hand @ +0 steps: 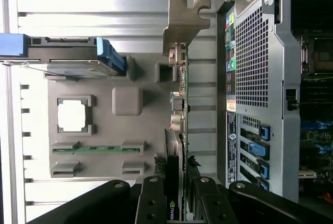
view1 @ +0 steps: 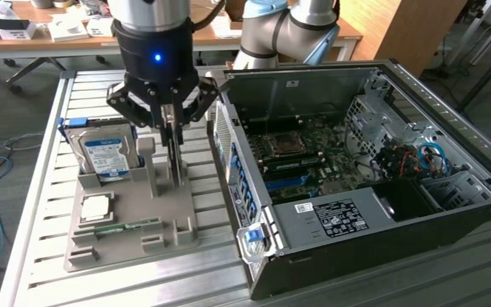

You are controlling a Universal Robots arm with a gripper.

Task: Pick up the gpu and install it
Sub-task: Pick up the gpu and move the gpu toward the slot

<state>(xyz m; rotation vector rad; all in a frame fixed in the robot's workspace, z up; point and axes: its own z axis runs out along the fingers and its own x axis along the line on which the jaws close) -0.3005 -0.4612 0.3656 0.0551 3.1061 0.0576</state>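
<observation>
Tool [view1: 173,134] clamps gpu [view1: 176,166]; wrist view shows bracket [hand: 184,21].

Exterior cam: raised, set back, looks obliquely down across the counter [view1: 36,224] toward its far edge. The whole parts tray [view1: 135,217] and open computer case [view1: 357,262] are in frame.
Wrist cam: close, looks straight down past the end effector [hand: 175,185].
Shared: tray, hard drive [view1: 109,157], gpu [view1: 176,160] edge-on, case's rear panel.
</observation>
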